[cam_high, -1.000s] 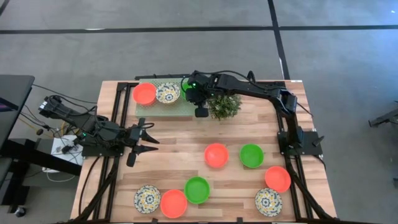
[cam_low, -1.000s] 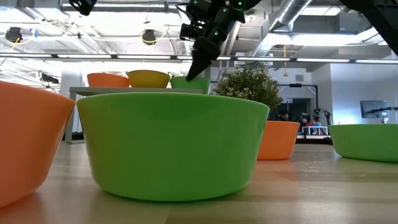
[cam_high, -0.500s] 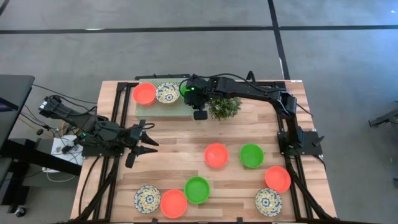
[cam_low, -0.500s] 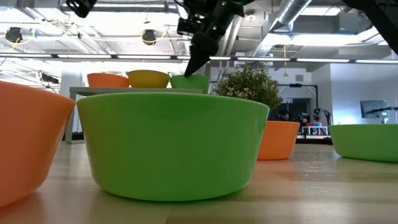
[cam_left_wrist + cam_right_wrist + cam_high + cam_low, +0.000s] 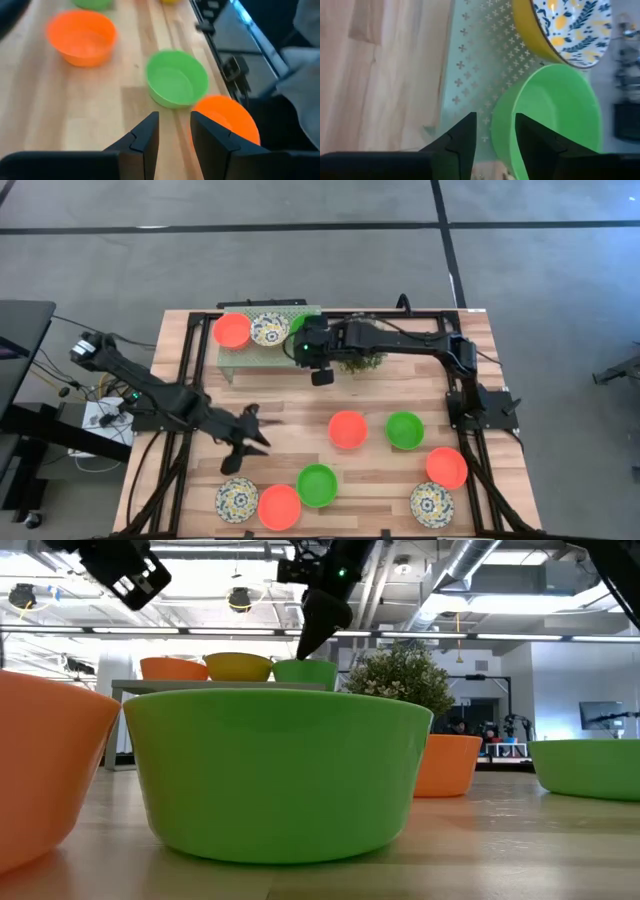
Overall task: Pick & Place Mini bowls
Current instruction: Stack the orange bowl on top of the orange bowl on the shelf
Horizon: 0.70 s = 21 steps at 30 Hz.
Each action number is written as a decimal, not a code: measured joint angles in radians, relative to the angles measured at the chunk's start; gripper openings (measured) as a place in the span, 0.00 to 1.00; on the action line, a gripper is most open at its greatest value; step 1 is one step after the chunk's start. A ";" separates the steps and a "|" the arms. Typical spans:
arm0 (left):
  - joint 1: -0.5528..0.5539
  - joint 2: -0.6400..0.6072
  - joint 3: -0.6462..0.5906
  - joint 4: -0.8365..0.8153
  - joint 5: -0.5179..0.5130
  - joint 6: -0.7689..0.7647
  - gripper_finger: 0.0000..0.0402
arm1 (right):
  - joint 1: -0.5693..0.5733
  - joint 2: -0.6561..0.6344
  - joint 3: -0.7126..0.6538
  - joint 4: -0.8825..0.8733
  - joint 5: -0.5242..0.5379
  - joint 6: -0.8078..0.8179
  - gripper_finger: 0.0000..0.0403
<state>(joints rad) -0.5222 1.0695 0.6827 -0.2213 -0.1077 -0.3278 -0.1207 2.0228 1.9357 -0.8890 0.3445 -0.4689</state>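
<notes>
Right gripper (image 5: 492, 145), fingers parted, straddles the green bowl (image 5: 555, 115) rim on the perforated tray (image 5: 480, 65), beside the floral bowl (image 5: 565, 27); left gripper (image 5: 172, 137) released.

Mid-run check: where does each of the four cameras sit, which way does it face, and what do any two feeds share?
High: overhead, straight down on the table, both arms visible.
Low: tabletop level, facing across; a green bowl fills it, right gripper above.
Left wrist: past its own open fingers at a green bowl and orange bowls.
Right wrist: past its fingers at the green bowl on the raised perforated shelf.
Shared: shelf's green bowl, right wrist and low views.
</notes>
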 joint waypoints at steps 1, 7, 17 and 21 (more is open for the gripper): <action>-0.015 0.027 0.000 0.021 0.006 0.000 0.28 | 0.014 -0.003 0.007 -0.013 0.025 -0.009 0.33; -0.056 0.168 0.000 0.129 0.007 -0.106 0.28 | 0.099 -0.011 0.105 -0.091 0.128 -0.004 0.33; -0.087 0.373 0.000 0.291 0.092 -0.239 0.28 | 0.222 -0.014 0.292 -0.176 0.254 -0.001 0.32; -0.116 0.423 0.000 0.339 0.099 -0.258 0.28 | 0.247 -0.015 0.324 -0.179 0.269 0.014 0.32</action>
<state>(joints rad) -0.6378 1.4927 0.6827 0.1178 -0.0088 -0.5857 0.1262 2.0075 2.2595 -1.0679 0.6140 -0.4549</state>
